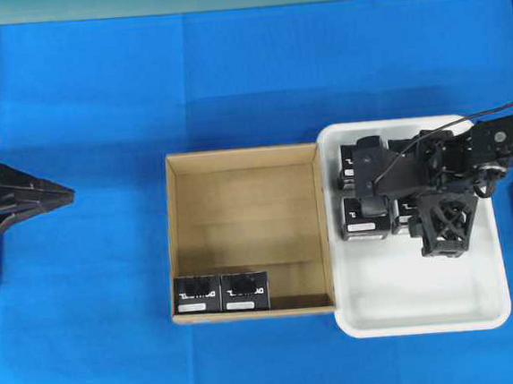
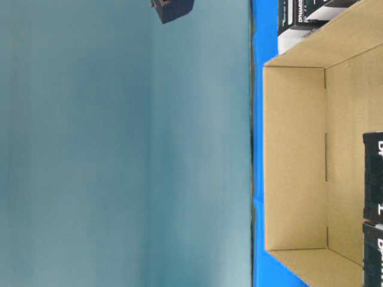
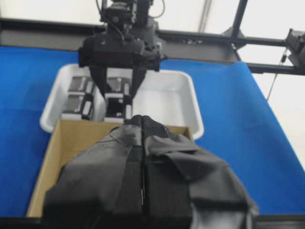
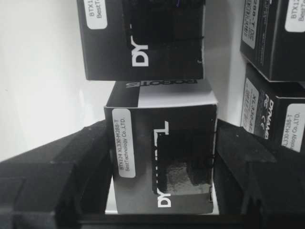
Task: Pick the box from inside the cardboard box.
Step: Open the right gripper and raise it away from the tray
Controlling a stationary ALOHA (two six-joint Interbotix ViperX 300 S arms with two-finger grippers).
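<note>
Two black boxes (image 1: 197, 295) (image 1: 245, 291) stand side by side in the front left corner of the brown cardboard box (image 1: 240, 157). My right gripper (image 1: 371, 202) hangs over the white tray (image 1: 429, 312), shut on another black box (image 4: 162, 152) with its fingers (image 4: 86, 162) against the box's two sides. That box (image 1: 367, 220) sits among several more black boxes in the tray's back left part. My left gripper (image 1: 68, 196) is shut and empty, well left of the cardboard box; its fingertips (image 3: 143, 119) point toward the carton.
The white tray touches the carton's right wall. Neighbouring black boxes (image 4: 143, 38) (image 4: 276, 119) stand close around the held one. The tray's front half is bare. Blue cloth covers the table around both containers. From table level, the carton's inner wall (image 2: 296, 155) shows bare.
</note>
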